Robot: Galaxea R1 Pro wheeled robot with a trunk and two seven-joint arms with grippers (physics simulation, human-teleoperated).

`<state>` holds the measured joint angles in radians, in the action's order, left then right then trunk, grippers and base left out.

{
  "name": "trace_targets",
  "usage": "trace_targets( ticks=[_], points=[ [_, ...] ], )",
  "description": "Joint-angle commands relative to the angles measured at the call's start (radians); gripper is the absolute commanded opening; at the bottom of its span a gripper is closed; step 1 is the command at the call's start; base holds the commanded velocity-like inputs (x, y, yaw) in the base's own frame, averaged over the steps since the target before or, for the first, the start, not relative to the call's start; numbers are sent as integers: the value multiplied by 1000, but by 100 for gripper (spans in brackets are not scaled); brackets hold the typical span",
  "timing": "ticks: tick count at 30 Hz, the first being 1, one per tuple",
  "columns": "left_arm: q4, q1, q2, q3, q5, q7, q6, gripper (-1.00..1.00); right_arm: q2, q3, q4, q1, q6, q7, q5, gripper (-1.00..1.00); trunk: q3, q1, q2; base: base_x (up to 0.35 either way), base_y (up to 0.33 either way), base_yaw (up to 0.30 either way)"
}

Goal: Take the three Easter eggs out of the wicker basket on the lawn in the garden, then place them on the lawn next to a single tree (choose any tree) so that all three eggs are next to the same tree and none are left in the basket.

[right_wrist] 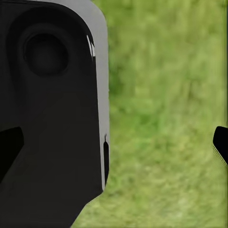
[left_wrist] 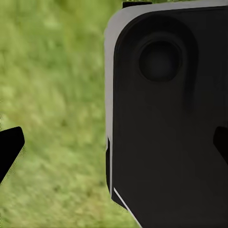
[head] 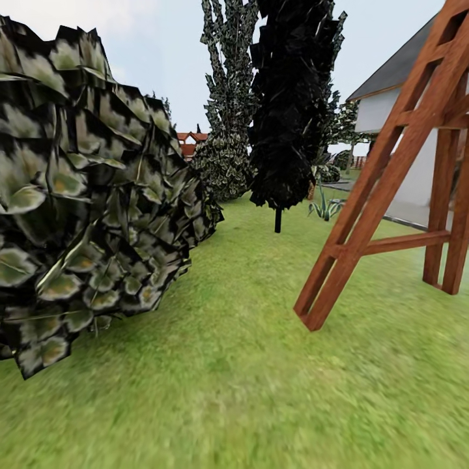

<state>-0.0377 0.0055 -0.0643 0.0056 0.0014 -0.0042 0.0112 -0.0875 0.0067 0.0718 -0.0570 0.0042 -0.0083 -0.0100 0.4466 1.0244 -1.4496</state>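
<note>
The left gripper (left_wrist: 114, 142) has its two black fingertips spread wide, one tip (left_wrist: 10, 145) at one edge of its wrist view and the other (left_wrist: 221, 142) at the opposite edge, with nothing caught between them. Behind that gap sits a big dark panel of the robot's body (left_wrist: 171, 114), grey along its rim, and past it blurred green lawn (left_wrist: 52, 95). The right gripper (right_wrist: 114, 145) looks much the same: one fingertip (right_wrist: 9, 147) lies against the dark robot body (right_wrist: 52, 104), the other (right_wrist: 222, 142) pokes in at the far edge, the two held well apart and empty, with more grass (right_wrist: 166, 118) beyond them. Further out, from the head camera, the lawn (head: 247, 365) stretches ahead and underfoot. A large leafy bush (head: 85, 195) with pale-edged dark leaves crowds the robot's left. On the right stands a reddish-brown wooden frame (head: 397, 169) with slanted legs planted in the grass. Farther off, roughly straight ahead, an all-black tree (head: 290, 98) rises on a thin stem, and just beside it to the left a tall leafy tree (head: 228, 98) with mottled green foliage. A white house (head: 391, 104) with a grey roof shows behind the frame, and a spiky plant (head: 324, 207) sits near the black tree's foot.
</note>
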Motion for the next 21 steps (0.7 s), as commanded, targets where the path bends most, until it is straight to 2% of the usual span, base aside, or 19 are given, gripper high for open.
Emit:
trace_targets(
  ticks=[1, 21],
  points=[
    [-2, 1, 0, 1, 0, 0, 1, 100, 0, 1, 2, -1, 0, -1, -1, 100, 1, 1, 0, 333, 0, 0],
    [-2, 1, 0, 1, 0, 0, 1, 100, 0, 0, 2, -1, 0, -1, -1, 100, 1, 1, 0, 333, 0, 0]
  ],
)
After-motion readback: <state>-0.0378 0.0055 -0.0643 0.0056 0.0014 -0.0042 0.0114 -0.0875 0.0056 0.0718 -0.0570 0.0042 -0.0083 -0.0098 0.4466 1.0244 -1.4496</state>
